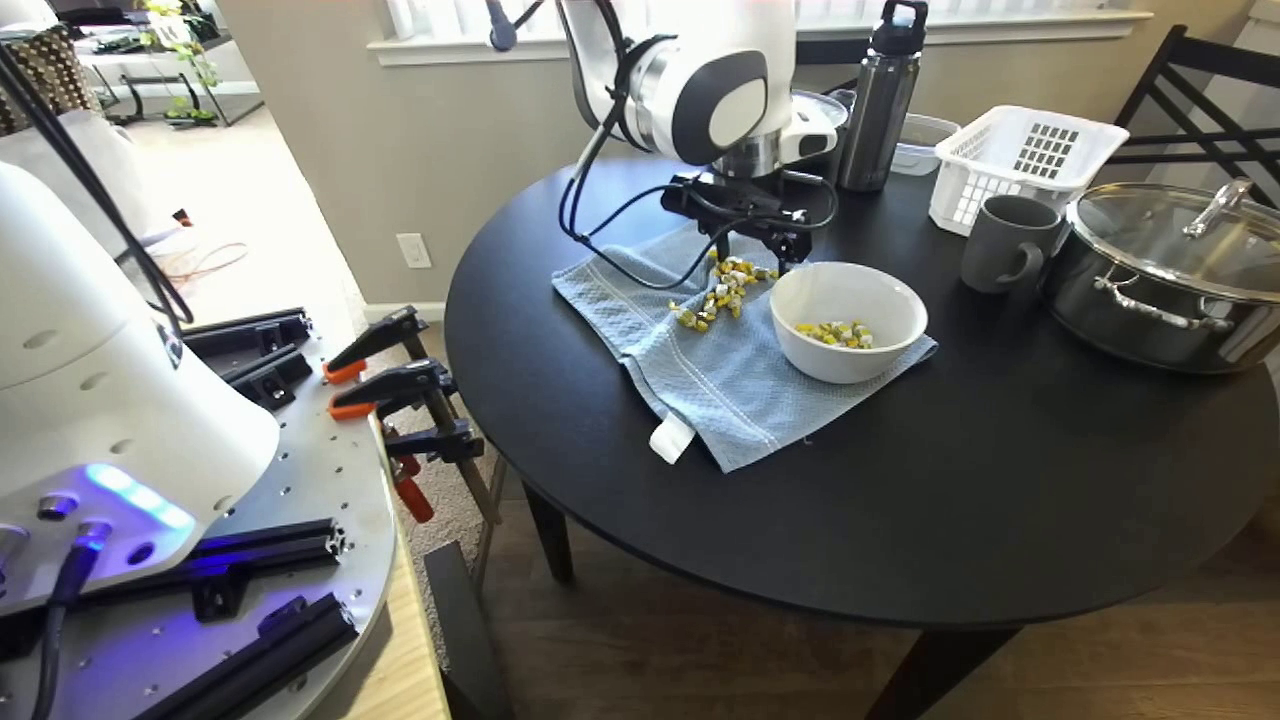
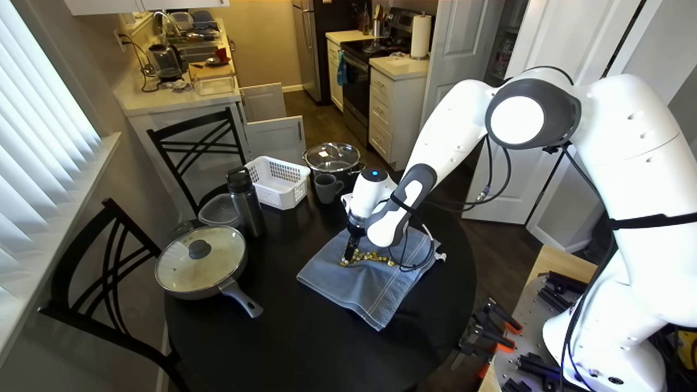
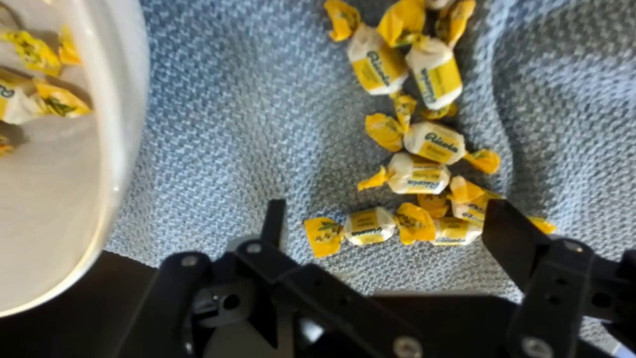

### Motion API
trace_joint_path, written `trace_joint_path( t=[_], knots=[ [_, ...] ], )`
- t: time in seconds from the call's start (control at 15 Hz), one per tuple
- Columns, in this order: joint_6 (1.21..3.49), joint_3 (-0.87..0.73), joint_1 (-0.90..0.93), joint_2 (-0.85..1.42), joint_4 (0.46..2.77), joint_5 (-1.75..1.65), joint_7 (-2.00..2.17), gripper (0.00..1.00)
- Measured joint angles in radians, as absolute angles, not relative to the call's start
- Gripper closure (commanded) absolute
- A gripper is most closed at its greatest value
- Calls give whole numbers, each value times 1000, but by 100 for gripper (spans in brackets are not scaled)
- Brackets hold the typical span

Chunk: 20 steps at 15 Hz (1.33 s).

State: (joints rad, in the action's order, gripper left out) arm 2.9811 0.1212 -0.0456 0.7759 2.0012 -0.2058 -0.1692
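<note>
My gripper (image 3: 386, 211) stands open above wrapped candies, with nothing gripped. A yellow-and-white candy (image 3: 370, 226) lies in the gap between the fingers. The right finger (image 3: 512, 238) in the wrist view covers part of another candy; whether it touches cannot be told. More candies (image 1: 733, 285) form a loose line on a crumpled blue towel (image 1: 735, 415), seen also as a candy row (image 2: 370, 257) in an exterior view. A white bowl (image 1: 840, 362) stands on the towel close beside the gripper, with several candies (image 1: 838, 334) inside; the arm hides it in an exterior view.
On the round black table (image 1: 900, 500) stand a steel bottle (image 1: 880, 110), a white basket (image 1: 1000, 190), a grey mug (image 1: 1008, 245) and a lidded pot (image 1: 1160, 290). A lidded pan (image 2: 201, 261) points its handle toward the towel. Cables hang from the arm near the candies.
</note>
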Motion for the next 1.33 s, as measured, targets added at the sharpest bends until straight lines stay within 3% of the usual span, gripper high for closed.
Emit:
trace_joint_path(
  t=[0.13,0.4,0.53,0.93,1.0,1.07,1.33],
  knots=[
    [3018,119,-49,791,1995,-197,-169,1],
    [3079,143,-76,814,1995,-182,-169,16],
    [3112,178,-110,824,1998,-172,-169,2],
    [3144,267,-202,850,2007,-170,-169,0],
    [3144,272,-209,854,2007,-170,-169,25],
    [3144,275,-213,857,2007,-170,-169,26],
    [3146,291,-224,865,2007,-170,-169,53]
  ],
)
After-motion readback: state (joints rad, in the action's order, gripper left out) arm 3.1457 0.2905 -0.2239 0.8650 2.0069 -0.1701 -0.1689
